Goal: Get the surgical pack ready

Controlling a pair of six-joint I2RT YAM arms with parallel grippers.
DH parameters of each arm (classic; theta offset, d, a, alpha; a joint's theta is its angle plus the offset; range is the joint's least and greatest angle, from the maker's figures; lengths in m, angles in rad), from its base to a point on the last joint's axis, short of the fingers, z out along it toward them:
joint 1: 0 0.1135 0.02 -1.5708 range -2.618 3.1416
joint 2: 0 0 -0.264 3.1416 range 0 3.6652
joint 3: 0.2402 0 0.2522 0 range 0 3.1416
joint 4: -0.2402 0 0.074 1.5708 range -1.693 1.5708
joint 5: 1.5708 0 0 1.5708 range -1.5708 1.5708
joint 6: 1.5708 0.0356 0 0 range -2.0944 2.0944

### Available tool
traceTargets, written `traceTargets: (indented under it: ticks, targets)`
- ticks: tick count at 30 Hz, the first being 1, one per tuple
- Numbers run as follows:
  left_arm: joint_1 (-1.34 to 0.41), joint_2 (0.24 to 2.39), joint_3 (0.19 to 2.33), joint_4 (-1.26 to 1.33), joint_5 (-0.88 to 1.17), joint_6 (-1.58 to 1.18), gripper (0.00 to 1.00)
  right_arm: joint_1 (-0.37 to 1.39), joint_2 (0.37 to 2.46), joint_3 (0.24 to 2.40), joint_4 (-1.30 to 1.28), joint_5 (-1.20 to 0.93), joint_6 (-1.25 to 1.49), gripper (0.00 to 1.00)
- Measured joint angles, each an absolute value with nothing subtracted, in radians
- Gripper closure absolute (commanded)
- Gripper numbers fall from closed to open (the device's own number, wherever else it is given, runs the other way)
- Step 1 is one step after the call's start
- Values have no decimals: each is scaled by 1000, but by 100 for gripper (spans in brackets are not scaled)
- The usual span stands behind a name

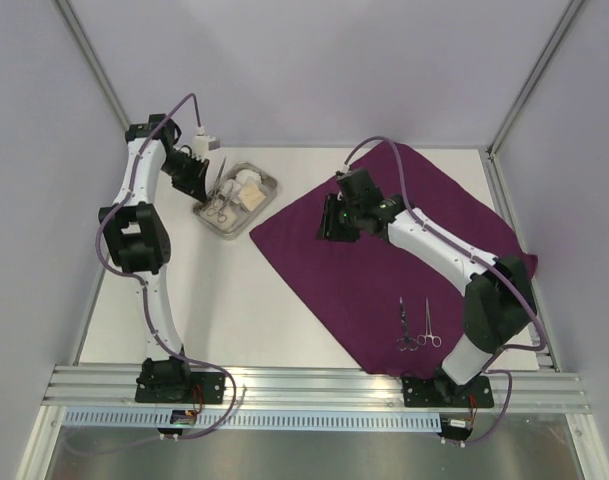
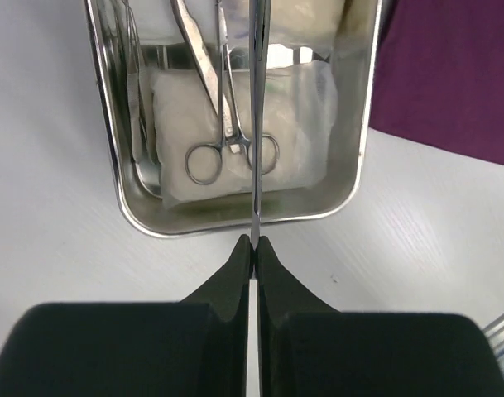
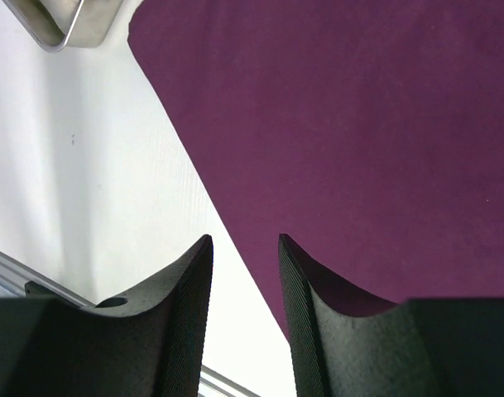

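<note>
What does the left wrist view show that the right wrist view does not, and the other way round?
Only left wrist: the left gripper shut on steel tweezers, and the inside of the tray, with gauze and a clamp lying on it. Only right wrist: the right gripper, open, over the edge of the purple cloth. Both: tray, cloth and white table.

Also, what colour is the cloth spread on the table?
Dark purple, with no pattern visible. The cloth shows best in the top external view.
</note>
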State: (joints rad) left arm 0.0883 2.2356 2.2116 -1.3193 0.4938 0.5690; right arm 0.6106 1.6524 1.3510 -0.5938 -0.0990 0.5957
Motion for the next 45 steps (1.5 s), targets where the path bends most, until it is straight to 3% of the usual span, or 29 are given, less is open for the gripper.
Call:
traceTargets:
  ticks: [6, 25, 28, 33, 36, 41, 45]
  targets:
    - [89, 2358, 2241, -1332, 457, 619, 100, 609, 1668, 1346, -603, -110, 587, 61]
    - [100, 2445, 2357, -1346, 471, 732, 99, 609, 1690, 1346, -643, -128, 585, 60]
    - [100, 2454, 2363, -1346, 472, 735, 84, 609, 1691, 1346, -648, -131, 585, 60]
    - [100, 2454, 2365, -1346, 466, 732, 69, 609, 1697, 1346, -653, -133, 585, 59]
    - [100, 2454, 2365, -1345, 452, 719, 69, 609, 1699, 1346, -654, -134, 585, 59]
    - [100, 2454, 2365, -1345, 418, 701, 77, 609, 1700, 1346, -654, -137, 585, 59]
    - [99, 2454, 2365, -1335, 382, 698, 73, 609, 1701, 1346, -654, -140, 585, 59]
